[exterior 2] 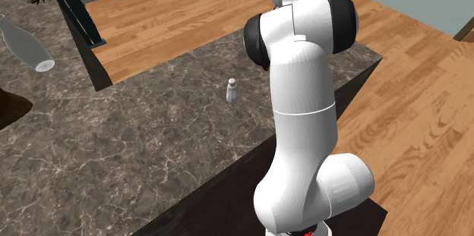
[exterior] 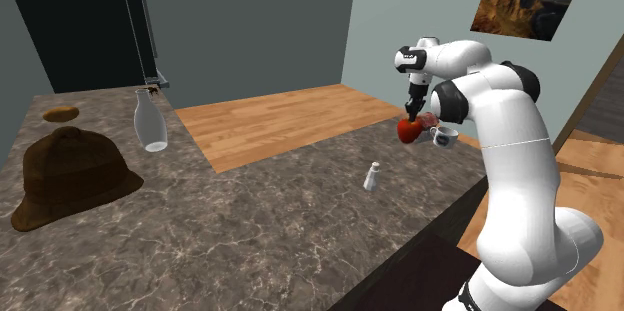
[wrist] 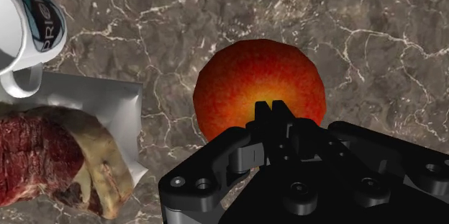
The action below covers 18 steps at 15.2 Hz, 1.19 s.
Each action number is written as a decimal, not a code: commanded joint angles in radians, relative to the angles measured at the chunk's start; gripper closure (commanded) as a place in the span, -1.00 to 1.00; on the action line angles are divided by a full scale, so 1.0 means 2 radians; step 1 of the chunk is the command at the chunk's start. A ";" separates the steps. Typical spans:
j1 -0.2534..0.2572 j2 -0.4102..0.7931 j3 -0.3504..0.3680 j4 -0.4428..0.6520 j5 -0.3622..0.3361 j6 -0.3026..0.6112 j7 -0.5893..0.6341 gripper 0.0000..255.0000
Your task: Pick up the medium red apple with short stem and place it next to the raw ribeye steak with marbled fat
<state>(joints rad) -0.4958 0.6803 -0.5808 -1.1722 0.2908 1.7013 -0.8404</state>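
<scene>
A red apple (exterior: 407, 132) with an orange-yellow patch at its top (wrist: 252, 78) hangs just over the dark marbled counter (exterior: 250, 219) near its far right corner. My black gripper (exterior: 412, 111) comes down on it from above, and its fingers (wrist: 270, 118) are drawn close together on the apple's top. Right beside the apple lies the raw red steak (wrist: 36, 150) with a pale fat rim, on a white sheet (wrist: 122, 107). In the shoulder view a bit of the steak (exterior: 428, 119) peeks out behind the apple, partly hidden by the arm.
A white mug (wrist: 29, 21) lies next to the steak (exterior: 445, 137). A small white shaker (exterior: 371, 176) stands mid-counter (exterior 2: 232, 90). A glass bottle (exterior: 149, 122) and a brown hat (exterior: 70, 174) sit toward the shoulder view's left. Wooden floor lies beyond the counter's edge.
</scene>
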 commanded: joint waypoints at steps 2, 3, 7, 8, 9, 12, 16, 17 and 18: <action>0.004 0.001 0.001 -0.020 0.001 0.020 -0.001 1.00; 0.005 0.002 0.001 -0.025 0.002 0.026 -0.002 1.00; 0.008 0.006 0.003 -0.046 0.004 0.050 -0.004 1.00; 0.008 0.006 0.003 -0.046 0.004 0.050 -0.004 1.00; 0.008 0.006 0.003 -0.046 0.004 0.050 -0.004 1.00; 0.008 0.006 0.003 -0.046 0.004 0.050 -0.004 1.00; 0.008 0.006 0.003 -0.046 0.004 0.050 -0.004 -1.00; 0.008 0.006 0.003 -0.046 0.004 0.050 -0.004 -1.00; 0.008 0.006 0.003 -0.046 0.004 0.050 -0.004 -1.00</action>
<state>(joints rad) -0.4808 0.6924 -0.5749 -1.2639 0.2998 1.8008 -0.8480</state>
